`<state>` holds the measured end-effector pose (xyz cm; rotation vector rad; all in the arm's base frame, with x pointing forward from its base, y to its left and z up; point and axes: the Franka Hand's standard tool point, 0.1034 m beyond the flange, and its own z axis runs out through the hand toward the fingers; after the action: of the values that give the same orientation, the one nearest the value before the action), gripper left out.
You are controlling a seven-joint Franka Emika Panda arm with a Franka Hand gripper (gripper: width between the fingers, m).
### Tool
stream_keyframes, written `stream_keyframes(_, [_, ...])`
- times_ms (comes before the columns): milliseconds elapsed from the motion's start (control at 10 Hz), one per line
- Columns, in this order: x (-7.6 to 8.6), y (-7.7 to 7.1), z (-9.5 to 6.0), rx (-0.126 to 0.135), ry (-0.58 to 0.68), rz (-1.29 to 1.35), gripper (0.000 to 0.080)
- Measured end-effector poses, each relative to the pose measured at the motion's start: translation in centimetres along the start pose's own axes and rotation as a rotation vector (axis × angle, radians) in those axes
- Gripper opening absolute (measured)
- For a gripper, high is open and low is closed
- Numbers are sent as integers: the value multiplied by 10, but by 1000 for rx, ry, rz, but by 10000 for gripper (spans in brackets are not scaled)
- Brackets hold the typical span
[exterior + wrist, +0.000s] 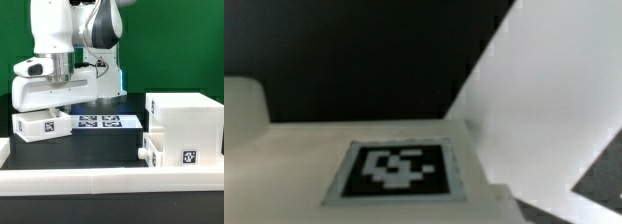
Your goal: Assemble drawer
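The white casing [187, 124] stands at the exterior view's right. One small tray [163, 152] sits partly in its lower opening, tag facing front. The second tray [40, 125] lies on the black table at the exterior view's left. My gripper [57, 108] is lowered right onto this tray's top edge, and its fingertips are hidden behind the hand and the tray. The wrist view shows the tray's tag [397, 170] very close and blurred, with a pale white surface [544, 110] beside it. No fingertip shows clearly there.
The marker board [100, 122] lies flat between the left tray and the casing. A low white rim [100, 180] edges the table's front. A green wall stands behind the arm.
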<state>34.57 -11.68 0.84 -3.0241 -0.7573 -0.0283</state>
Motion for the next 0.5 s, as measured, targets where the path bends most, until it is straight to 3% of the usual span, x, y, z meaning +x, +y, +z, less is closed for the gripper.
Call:
stream_keyframes(100, [8,-3,-3,-3,4,4,42])
stream_keyframes(400, [64,-25,-26,-5,19,-43,42])
stream_keyframes(500, [78,-26,-30,6,12,-43,42])
